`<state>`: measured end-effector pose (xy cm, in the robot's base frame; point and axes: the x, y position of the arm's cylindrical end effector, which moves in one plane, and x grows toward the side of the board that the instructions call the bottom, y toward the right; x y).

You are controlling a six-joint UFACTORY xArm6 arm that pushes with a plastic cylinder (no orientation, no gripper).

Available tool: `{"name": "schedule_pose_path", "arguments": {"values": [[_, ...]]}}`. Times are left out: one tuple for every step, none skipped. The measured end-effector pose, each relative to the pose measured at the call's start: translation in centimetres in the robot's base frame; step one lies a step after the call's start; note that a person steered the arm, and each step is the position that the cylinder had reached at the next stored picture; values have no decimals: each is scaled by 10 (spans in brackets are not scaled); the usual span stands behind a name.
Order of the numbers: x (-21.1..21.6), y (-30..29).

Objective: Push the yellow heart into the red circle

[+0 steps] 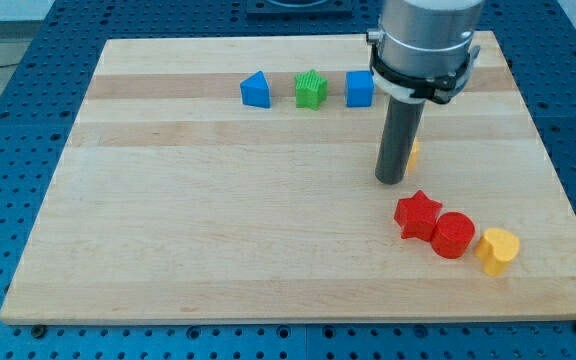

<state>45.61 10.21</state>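
The yellow heart [497,250] lies near the view's bottom right on the wooden board [218,240]. It lies just to the right of the red circle [453,235]. A red star [418,214] touches the circle's left side. My tip [390,181] rests on the board above and to the left of the red star, well apart from the heart. A yellow block [414,153] sits just behind the rod, mostly hidden, so its shape cannot be made out.
Near the view's top stand a blue block with a pointed top [256,90], a green star-like block [310,89] and a blue cube [359,89] in a row. The board's right edge runs close to the yellow heart.
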Motion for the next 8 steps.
{"name": "schedule_pose_path", "arguments": {"values": [[-10,1],[-9,-20],[20,-45],[71,-51],[133,-51],[161,-3],[163,46],[158,104]]}}
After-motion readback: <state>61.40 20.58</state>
